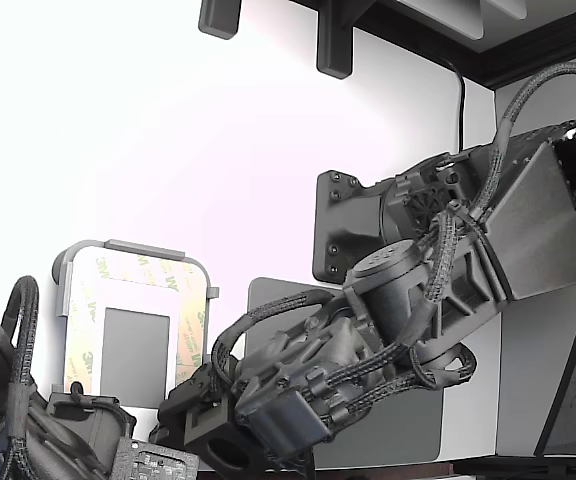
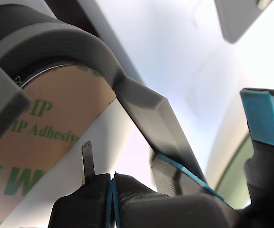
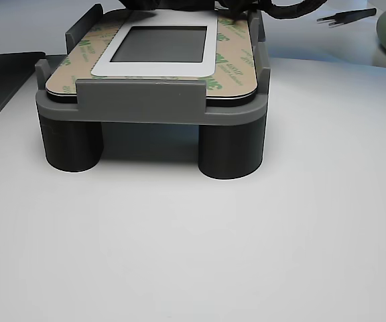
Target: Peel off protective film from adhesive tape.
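One white plate (image 3: 156, 68), one grey fixture (image 3: 146, 100), two arms, one mat (image 1: 268, 300).

My desk (image 3: 193, 255) is a plain white surface, and the grey fixture frame (image 3: 153, 100) stands directly on it on round dark legs. In the exterior view a large dark grey mat (image 1: 388, 435) lies flat on the desk to the right of the fixture. In the other view a pair of tweezers (image 3: 346, 15) lies at the far edge.
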Action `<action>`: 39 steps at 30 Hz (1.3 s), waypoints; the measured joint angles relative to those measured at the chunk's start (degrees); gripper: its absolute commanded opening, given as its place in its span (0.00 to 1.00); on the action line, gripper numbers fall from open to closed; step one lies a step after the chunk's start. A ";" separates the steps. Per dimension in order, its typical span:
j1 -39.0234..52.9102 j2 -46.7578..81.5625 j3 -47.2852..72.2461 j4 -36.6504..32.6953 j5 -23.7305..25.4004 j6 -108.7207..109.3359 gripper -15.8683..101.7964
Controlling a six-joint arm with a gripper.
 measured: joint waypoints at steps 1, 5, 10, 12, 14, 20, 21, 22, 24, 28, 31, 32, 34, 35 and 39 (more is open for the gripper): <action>0.00 0.00 0.00 -0.18 -0.09 0.00 0.04; -0.53 -0.62 0.00 -1.32 -0.70 -0.79 0.04; -1.05 -0.62 0.97 -2.46 -1.05 -1.49 0.04; -1.05 -0.53 1.23 -2.46 -1.05 -1.58 0.04; -1.05 -0.44 1.67 -2.72 -1.05 -1.58 0.04; -1.05 -0.09 2.46 -3.52 -1.14 -1.32 0.04; -1.05 -0.09 2.46 -3.52 -1.23 -1.32 0.04; -1.05 0.00 2.46 -3.52 -1.23 -1.32 0.04; -1.05 0.09 2.46 -3.25 -1.23 -1.14 0.04; -1.05 0.26 2.46 -2.90 -1.23 -0.97 0.04; -1.05 0.26 2.46 -2.81 -1.23 -0.97 0.04; -1.05 0.26 2.46 -2.72 -1.23 -0.97 0.04; -1.05 0.44 2.46 -2.64 -1.23 -0.79 0.04; -1.05 0.53 2.46 -2.64 -1.23 -0.70 0.04; -1.05 0.88 2.46 -2.46 -1.14 -0.44 0.04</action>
